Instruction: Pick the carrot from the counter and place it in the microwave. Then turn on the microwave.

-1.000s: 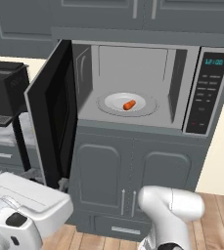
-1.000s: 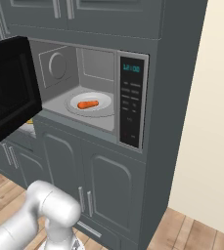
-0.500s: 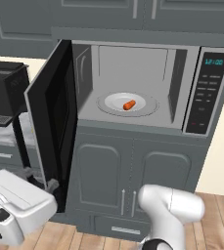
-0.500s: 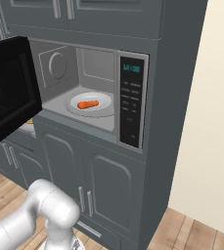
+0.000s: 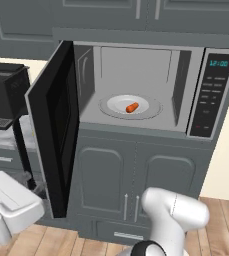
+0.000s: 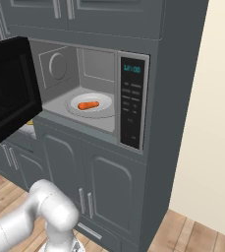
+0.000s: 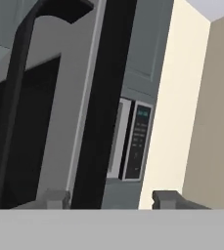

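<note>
The small orange carrot lies on the white plate inside the microwave. Its black door is swung wide to the left. In the left base view my white hand sits low at the left, beside the door's bottom corner. My gripper looks along the door's free edge, its two fingertips well apart with that edge rising between them. The door's dark bar handle runs up the left, and the keypad shows beyond.
A black coffee machine stands on the counter left of the open door. Dark grey cabinet doors fill the space below the microwave, over a wooden floor. A cream wall is on the right.
My hand has moved to the left beside the door's bottom corner. The carrot, plate and door have stayed put.
</note>
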